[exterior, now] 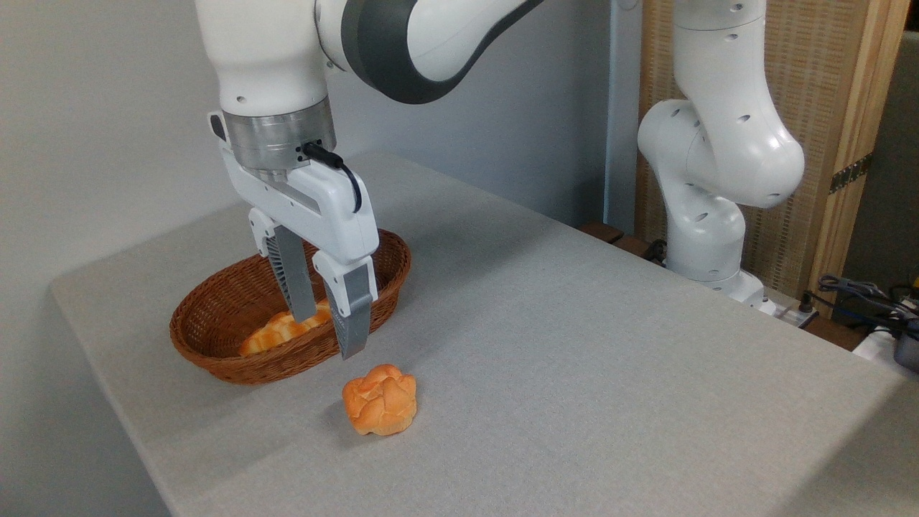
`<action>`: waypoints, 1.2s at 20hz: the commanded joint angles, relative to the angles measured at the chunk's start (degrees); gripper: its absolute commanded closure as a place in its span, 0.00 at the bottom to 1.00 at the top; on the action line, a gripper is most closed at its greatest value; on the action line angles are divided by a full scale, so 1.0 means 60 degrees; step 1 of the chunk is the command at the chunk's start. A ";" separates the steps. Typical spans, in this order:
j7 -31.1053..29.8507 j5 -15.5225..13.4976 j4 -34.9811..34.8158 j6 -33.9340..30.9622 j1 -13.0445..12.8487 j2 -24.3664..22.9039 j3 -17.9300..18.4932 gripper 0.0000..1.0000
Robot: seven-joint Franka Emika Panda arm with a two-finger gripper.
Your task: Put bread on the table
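The bread [276, 332], a long braided golden loaf, lies inside the brown wicker basket [215, 359] at the left of the grey table [574, 345]. My gripper [327, 334] hangs open over the basket's near right side. One grey finger [293, 280] reaches down in front of the loaf's right end, the other finger [352, 316] hangs outside the rim. Nothing is held between them, and part of the loaf is hidden behind the fingers.
A small round knotted orange roll [380, 399] sits on the table just in front of the basket. The arm's white base [711, 215] stands at the table's far right edge, with cables [861, 294] beyond it.
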 commanded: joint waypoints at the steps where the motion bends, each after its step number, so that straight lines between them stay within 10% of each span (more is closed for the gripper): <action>1: 0.0110 0.0074 0.0078 0.0058 0.0008 -0.0015 0.0079 0.00; 24: 0.0036 -0.0014 0.0078 0.0044 0.0038 -0.0015 0.0022 0.00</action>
